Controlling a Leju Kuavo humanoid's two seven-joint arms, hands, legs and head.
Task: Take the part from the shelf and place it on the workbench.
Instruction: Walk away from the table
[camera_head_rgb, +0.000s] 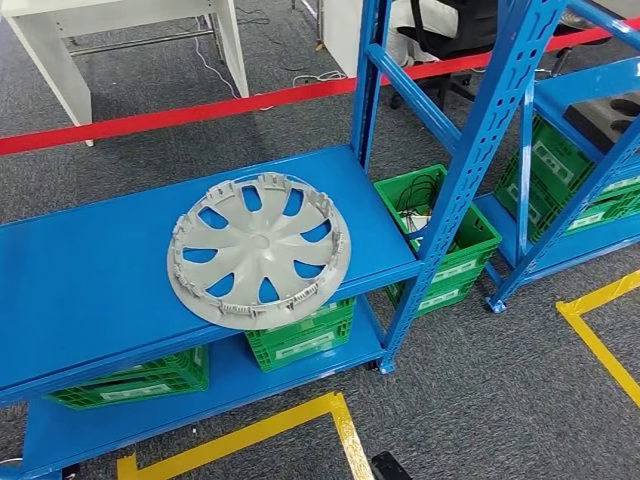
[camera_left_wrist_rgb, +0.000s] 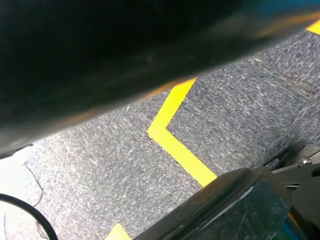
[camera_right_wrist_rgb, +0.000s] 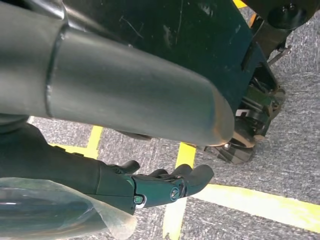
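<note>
The part is a grey wheel cover (camera_head_rgb: 259, 250) with curved spokes. It lies flat on the middle level of the blue shelf (camera_head_rgb: 83, 280), its near rim reaching the shelf's front edge. Nothing touches it. In the right wrist view my right hand (camera_right_wrist_rgb: 113, 95) hangs over the carpet, its thick grey thumb apart from the dark fingers (camera_right_wrist_rgb: 170, 185), which stretch out with nothing in them. In the left wrist view my left hand (camera_left_wrist_rgb: 113, 45) is a dark blurred band close to the lens, and the lie of its fingers cannot be made out.
Green crates (camera_head_rgb: 302, 340) stand on the shelf's bottom level, and another green crate (camera_head_rgb: 441, 235) sits behind the slanting blue upright (camera_head_rgb: 468, 170). A second blue rack (camera_head_rgb: 581, 170) stands at the right. Yellow floor tape (camera_head_rgb: 256, 430) marks the grey carpet, and a red strip (camera_head_rgb: 226, 105) is strung above it.
</note>
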